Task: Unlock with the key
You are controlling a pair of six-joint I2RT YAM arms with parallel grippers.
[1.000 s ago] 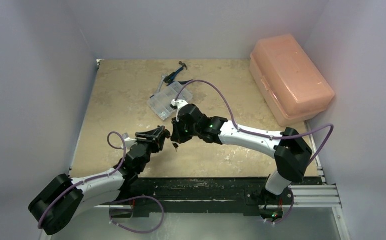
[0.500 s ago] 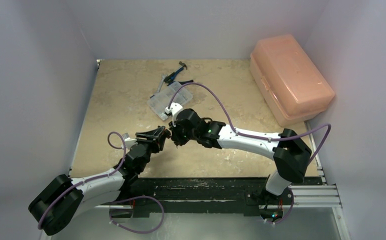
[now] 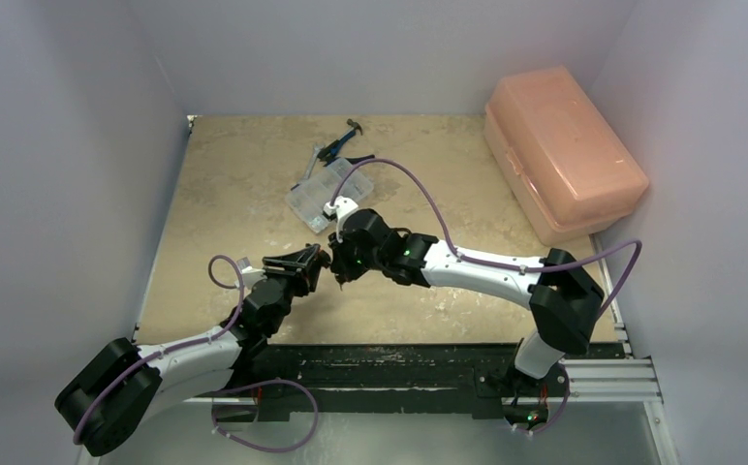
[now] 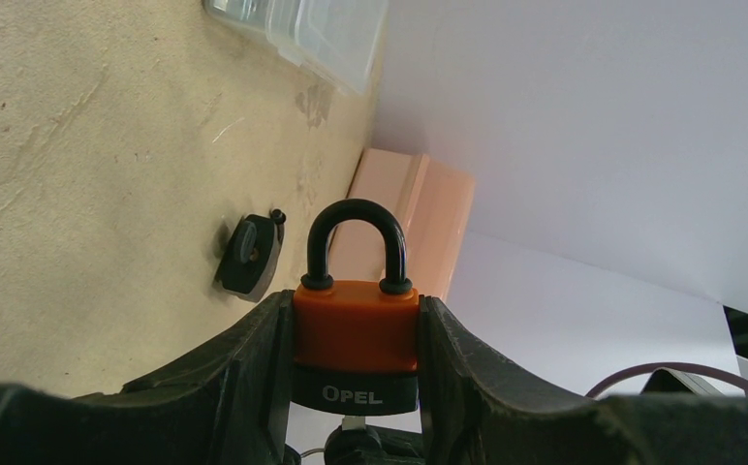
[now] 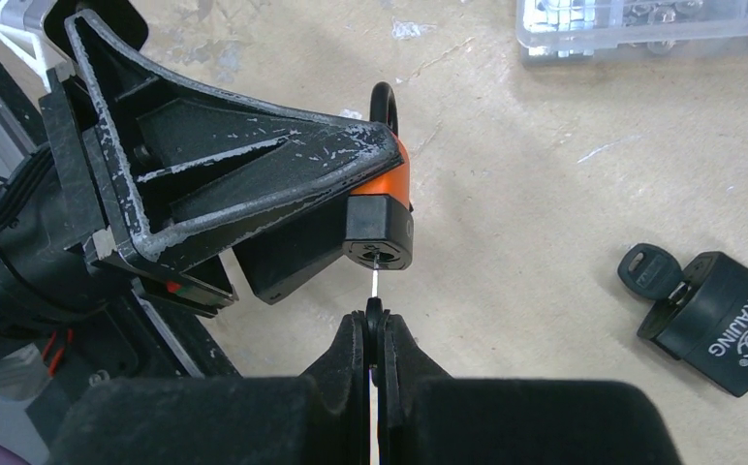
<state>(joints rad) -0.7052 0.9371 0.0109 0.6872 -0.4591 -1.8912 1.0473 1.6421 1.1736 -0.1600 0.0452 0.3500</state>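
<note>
**Between both arms, low over the beige table (image 3: 234, 194): key at lock**

right gripper (image 5: 375, 325): fingers pressed together, pinching the black head of a thin silver-bladed key (image 5: 376, 281). The blade points straight at the keyway and its tip meets it. Depth not readable.

The keyway sits in the black bottom face of an orange-bodied padlock (image 4: 356, 320) with a black curved shackle and a black base band marked "OPEL". The shackle is closed, both legs seated in the body.

left gripper (image 4: 354, 358): jaws partly apart, clamped on the padlock's two flat sides. The shackle points away from the right gripper.

Counts:
- 2 padlocks. The second is a black "KAIJING" padlock (image 5: 719, 325) lying flat on the table near the held one.
- 2 keys. The second is a black-headed key (image 5: 646, 271) stuck in that black lock.
- 1 clear plastic compartment box (image 3: 324, 199) farther back, with blue-handled pliers (image 3: 336, 147) just behind it.
- 1 salmon plastic lidded case (image 3: 564, 145) at the far right, well apart.
</note>
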